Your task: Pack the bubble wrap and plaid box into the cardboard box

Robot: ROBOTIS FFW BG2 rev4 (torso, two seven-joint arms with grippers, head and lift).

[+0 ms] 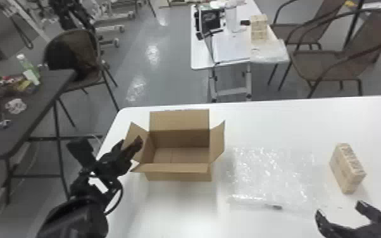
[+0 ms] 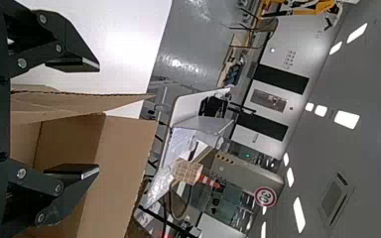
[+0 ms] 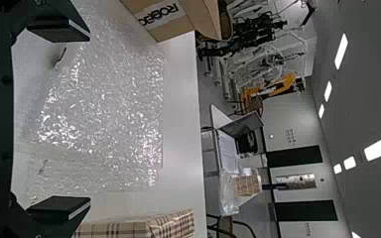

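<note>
One plaid box (image 1: 346,169) beyond wide right pincer (image 1: 340,211); half-open left pincer (image 1: 131,143) near cardboard box (image 1: 178,176).

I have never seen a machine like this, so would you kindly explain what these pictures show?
This is a robot with two black arms, each ending in a two-fingered gripper. The head view looks forward and down over the white table; each of the two sideways pictures comes from a camera on one wrist. On the table, from left to right, are an open, empty cardboard box, a sheet of bubble wrap and a plaid box. The left gripper is by the cardboard box's left side, the right gripper on the robot's side of the plaid box. Both are open, holding nothing.
</note>
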